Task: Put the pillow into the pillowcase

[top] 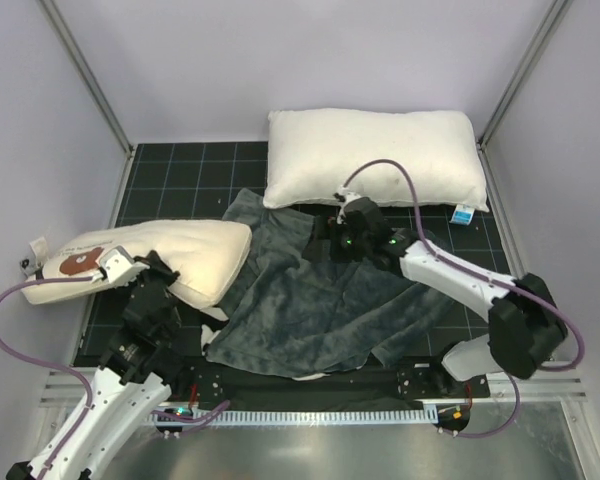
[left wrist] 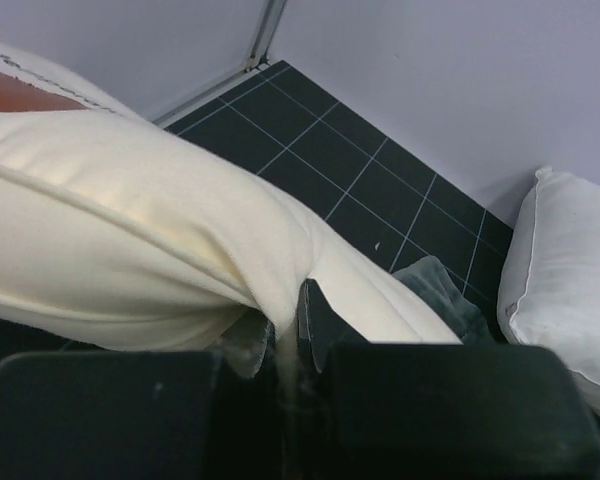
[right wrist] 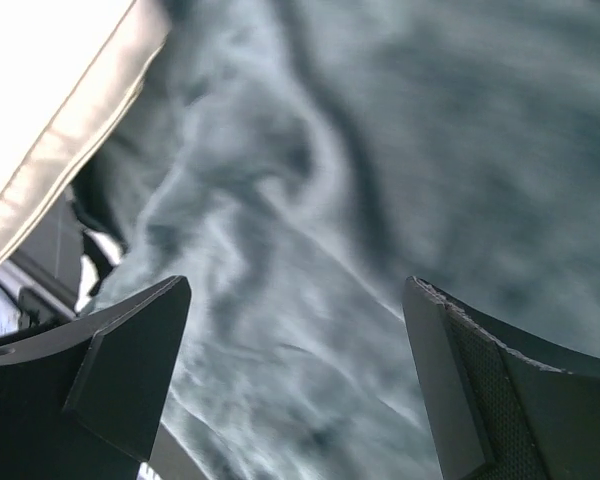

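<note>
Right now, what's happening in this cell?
The left gripper is shut on a fold of the cream pillow, off to the left. The right gripper hangs open just above the dark grey side of the pillowcase, near its far edge, gripping nothing. The pillow is not inside the pillowcase yet. A plain white pillow lies at the back.

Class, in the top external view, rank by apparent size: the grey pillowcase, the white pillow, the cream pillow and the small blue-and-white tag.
1. grey pillowcase
2. white pillow
3. cream pillow, close to the white one; part of it is hidden, so this order is unsure
4. blue-and-white tag, clearly smallest
</note>
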Controlling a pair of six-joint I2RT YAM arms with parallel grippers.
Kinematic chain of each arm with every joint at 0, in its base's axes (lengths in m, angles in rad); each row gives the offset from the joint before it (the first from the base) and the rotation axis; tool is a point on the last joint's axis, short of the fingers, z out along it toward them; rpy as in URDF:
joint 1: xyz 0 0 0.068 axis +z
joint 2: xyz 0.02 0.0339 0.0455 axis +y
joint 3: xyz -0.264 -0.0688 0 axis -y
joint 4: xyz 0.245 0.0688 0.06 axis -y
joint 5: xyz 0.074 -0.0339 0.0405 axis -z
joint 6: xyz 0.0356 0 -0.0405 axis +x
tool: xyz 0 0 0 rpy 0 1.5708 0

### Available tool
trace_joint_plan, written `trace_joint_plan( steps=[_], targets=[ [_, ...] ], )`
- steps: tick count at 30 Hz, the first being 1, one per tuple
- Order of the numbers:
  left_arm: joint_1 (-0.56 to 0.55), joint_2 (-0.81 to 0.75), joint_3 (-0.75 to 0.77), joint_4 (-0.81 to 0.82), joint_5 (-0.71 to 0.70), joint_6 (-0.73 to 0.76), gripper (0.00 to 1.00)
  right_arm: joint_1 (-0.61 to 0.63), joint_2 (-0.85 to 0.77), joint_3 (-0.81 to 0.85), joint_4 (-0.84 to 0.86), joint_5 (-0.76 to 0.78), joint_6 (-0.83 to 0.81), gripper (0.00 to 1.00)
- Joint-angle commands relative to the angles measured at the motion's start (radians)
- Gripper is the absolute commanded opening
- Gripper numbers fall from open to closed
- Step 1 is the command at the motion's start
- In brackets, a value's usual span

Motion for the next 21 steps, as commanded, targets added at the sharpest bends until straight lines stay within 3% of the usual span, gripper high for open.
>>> trace_joint_plan(
  steps=[1,8,11,20,21],
  targets=[
    [-0.001,-0.034,0.010,0.139,-0.098,0.009,0.01,0.093,0.138,0.175,0.025,0.009,-0.033,0.93],
    [-0.001,-0.007,-0.019,0.110,-0.087,-0.034,0.00,0.223,0.384,0.376,-0.047,0.095,-0.048,0.87],
    [-0.001,-0.004,-0.035,0.091,-0.101,-0.080,0.00,0.246,0.467,0.447,-0.087,0.140,-0.048,0.78],
    [-0.003,0.042,-0.044,0.015,-0.109,-0.201,0.01,0.298,0.660,0.617,-0.167,0.140,-0.067,0.74],
    [-0.001,0.042,-0.042,0.013,-0.107,-0.203,0.00,0.303,0.668,0.632,-0.171,0.140,-0.067,0.68]
  ],
)
